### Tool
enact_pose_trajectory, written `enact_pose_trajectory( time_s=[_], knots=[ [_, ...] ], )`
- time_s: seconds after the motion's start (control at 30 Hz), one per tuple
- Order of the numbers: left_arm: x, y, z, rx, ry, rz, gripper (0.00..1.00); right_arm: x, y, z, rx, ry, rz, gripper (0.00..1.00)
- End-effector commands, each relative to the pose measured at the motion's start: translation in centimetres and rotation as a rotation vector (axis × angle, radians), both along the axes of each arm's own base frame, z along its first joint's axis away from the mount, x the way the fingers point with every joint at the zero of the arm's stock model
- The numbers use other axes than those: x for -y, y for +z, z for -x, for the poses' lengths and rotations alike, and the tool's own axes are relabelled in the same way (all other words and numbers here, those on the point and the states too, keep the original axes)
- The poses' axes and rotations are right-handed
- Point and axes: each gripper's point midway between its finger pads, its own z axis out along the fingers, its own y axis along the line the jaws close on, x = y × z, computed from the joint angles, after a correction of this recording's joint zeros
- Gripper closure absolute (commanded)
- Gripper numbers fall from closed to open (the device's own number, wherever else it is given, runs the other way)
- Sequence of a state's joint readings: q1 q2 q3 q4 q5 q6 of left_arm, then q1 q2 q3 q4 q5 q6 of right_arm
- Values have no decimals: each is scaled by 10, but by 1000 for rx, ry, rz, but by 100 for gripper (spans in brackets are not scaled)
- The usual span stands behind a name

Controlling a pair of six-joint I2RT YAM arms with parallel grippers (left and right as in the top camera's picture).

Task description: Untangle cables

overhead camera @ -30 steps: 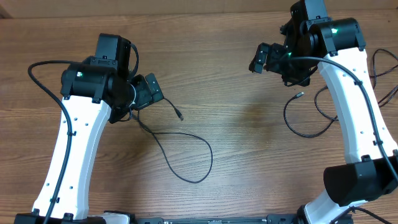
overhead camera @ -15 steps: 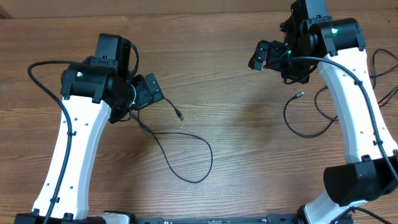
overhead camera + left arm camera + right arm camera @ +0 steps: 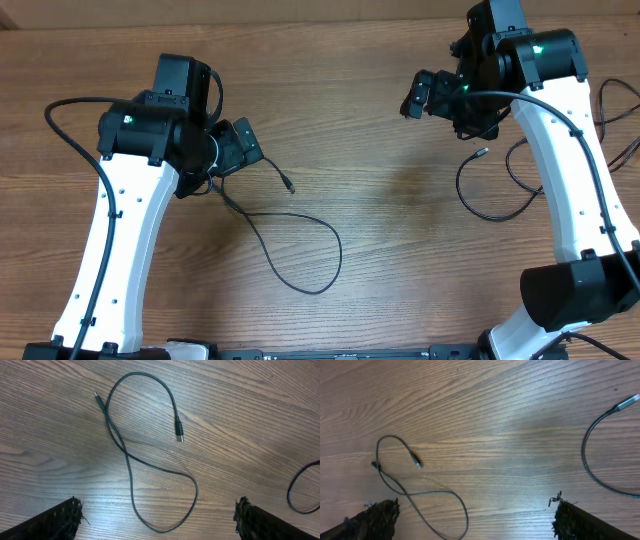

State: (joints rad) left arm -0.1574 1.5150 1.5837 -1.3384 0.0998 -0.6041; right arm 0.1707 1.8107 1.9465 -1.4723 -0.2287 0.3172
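Where the arms stand: both bases sit at the near edge of the table (image 3: pixel 390 130), left arm (image 3: pixel 110 250) and right arm (image 3: pixel 575 190) well apart.
Left arm pose: its white link rises away from the near edge, leaning slightly inward; the black wrist at the top bends toward the table's middle.
Right arm pose: the white link reaches further, almost to the far edge, and its wrist turns inward to the left.
Left cable (image 3: pixel 130 480): lies loose on the wood in front of the left arm, crossing itself once into a figure-eight (one plug (image 3: pixel 179 427) rests inside the upper loop).
Right cable (image 3: pixel 583 455): an open curve on the table beside the right arm, with its silver-tipped plug (image 3: pixel 626 404) pointing toward that arm; well apart from the left cable.
Other strands: more thin black loops lie by the right arm's outer side; I cannot tell whether these are cords or arm wiring.
Left pincer (image 3: pixel 238 148): fingers spread wide, above the left cable, not touching it, nothing between them.
Right pincer (image 3: pixel 425 95): fingers likewise wide apart, raised over bare wood near the far edge, holding nothing.
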Motion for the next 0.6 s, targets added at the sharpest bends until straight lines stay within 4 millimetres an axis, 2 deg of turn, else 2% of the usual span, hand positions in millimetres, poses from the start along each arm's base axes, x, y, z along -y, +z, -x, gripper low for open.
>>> enact_pose_trajectory(
  time_s=[0.0, 0.33, 0.57],
  knots=[
    [1, 1, -1, 4, 8, -2, 1, -6, 1, 3, -11, 14, -37, 0],
    [1, 1, -1, 4, 7, -2, 0, -6, 2, 1, 0, 15, -39, 0],
    [1, 1, -1, 4, 8, -2, 0, -8, 5, -10, 45, 16, -47, 0]
  ],
)
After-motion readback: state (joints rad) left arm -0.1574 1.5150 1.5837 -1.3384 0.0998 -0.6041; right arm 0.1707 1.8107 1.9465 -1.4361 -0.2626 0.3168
